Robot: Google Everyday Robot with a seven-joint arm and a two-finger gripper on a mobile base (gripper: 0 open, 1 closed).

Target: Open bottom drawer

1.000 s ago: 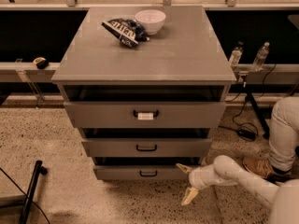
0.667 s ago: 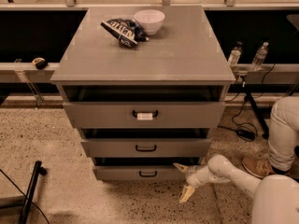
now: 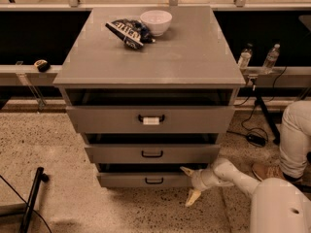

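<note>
The bottom drawer (image 3: 146,180) is the lowest and narrowest grey front of the cabinet, with a small black loop handle (image 3: 154,180). It stands slightly pulled out, like the two drawers above it. My gripper (image 3: 189,184) is at the drawer front's right end, to the right of the handle and not on it. It is open: one cream finger (image 3: 186,170) points up-left at the drawer's top edge and the other (image 3: 192,197) hangs down toward the floor. My white arm reaches in from the lower right.
The middle drawer (image 3: 152,153) and the top drawer (image 3: 150,119) with a white tag on its handle sit above. A white bowl (image 3: 156,22) and a snack bag (image 3: 127,32) lie on the cabinet top. A person's leg (image 3: 295,135) and shoe are at the right. A black stand (image 3: 32,198) is at lower left.
The view has not shifted, and my arm's body now fills the lower right corner. The gripper has edged left toward the bottom drawer's right end. The drawers look unmoved.
</note>
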